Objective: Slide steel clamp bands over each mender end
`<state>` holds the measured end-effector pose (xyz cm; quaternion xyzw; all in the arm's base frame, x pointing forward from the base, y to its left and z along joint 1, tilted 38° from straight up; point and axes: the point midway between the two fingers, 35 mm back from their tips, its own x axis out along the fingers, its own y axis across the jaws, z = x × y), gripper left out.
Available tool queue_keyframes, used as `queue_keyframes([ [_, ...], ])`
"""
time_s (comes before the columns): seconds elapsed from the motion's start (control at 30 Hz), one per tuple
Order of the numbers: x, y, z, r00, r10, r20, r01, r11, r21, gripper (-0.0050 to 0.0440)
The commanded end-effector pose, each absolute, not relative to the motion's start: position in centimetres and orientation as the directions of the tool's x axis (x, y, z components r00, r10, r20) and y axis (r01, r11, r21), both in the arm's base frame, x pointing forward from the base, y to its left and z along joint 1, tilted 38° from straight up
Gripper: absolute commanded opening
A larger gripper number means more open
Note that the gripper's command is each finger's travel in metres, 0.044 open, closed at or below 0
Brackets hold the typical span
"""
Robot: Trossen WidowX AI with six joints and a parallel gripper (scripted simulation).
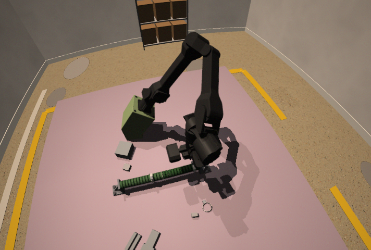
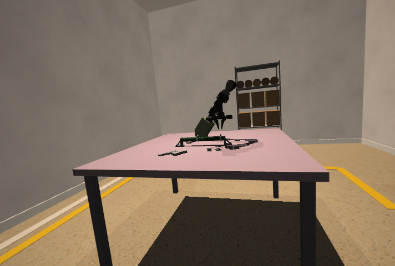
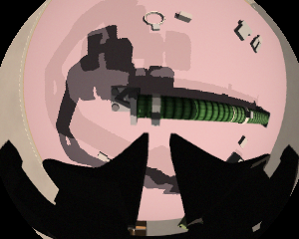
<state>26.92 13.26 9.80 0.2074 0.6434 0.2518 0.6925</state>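
A green ribbed hose (image 1: 156,175) lies along a dark fixture on the pink table, and also shows in the wrist view (image 3: 203,110). One pale steel band (image 1: 151,176) sits near the hose's middle. In the wrist view a second grey band (image 3: 155,108) sits close to the hose end under my gripper. My gripper (image 3: 158,137) hangs above that right-hand end of the hose, clear of it. Its fingers stand close together with nothing between them. In the exterior view the gripper (image 2: 218,124) is well above the hose (image 2: 201,138). The mender inside the hose is hidden.
A loose steel ring (image 1: 207,206) and a small grey block (image 1: 195,214) lie in front of the hose. Two grey blocks (image 1: 124,149) (image 1: 126,166) lie behind its left part. Grey bars (image 1: 144,240) lie at the front edge. The arm's green base box (image 1: 137,118) stands behind.
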Motion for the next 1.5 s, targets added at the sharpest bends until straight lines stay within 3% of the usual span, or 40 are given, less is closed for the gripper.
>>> queue_keyframes([
  [0.0,26.9,13.6,9.4,0.044,0.613,-0.789,-0.079,0.789,0.609,0.009],
  [1.27,27.0,16.3,5.9,0.044,0.614,-0.788,-0.078,0.789,0.61,0.009],
  [1.47,27.1,16.3,6.2,0.049,0.617,-0.785,-0.086,0.786,0.612,0.005],
])
